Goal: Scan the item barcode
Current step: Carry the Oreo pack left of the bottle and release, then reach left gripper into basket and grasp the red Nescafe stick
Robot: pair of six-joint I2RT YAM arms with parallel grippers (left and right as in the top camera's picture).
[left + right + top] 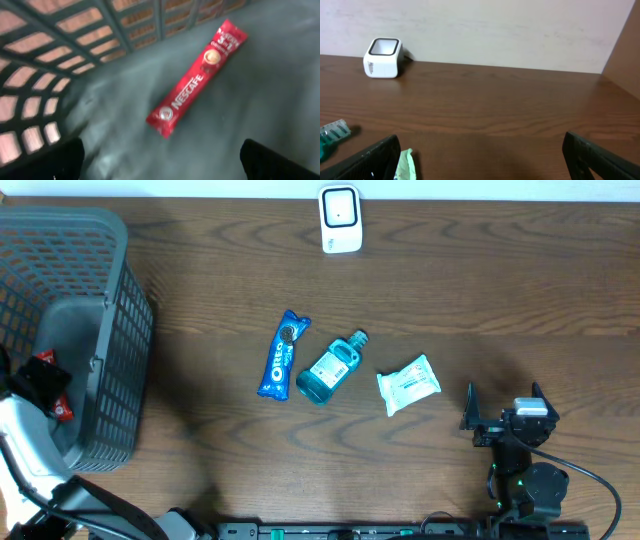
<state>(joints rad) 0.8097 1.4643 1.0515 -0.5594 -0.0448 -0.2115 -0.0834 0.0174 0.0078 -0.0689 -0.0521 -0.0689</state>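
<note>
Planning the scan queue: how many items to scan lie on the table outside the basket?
3: Oreo pack left, blue bottle middle, wipes pack right, mid-table. Others may hide behind the basket.

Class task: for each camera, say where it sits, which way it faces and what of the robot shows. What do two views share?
Overhead: above the table, looking straight down; left arm reaches into the basket, right arm sits at the near edge.
Left wrist: inside the basket, facing its floor and a Nescafe sachet; open jaws at bottom corners.
Right wrist: low over the table, facing the back wall and scanner; open jaws at bottom corners.
Shared: overhead and right wrist both show the scanner.
</note>
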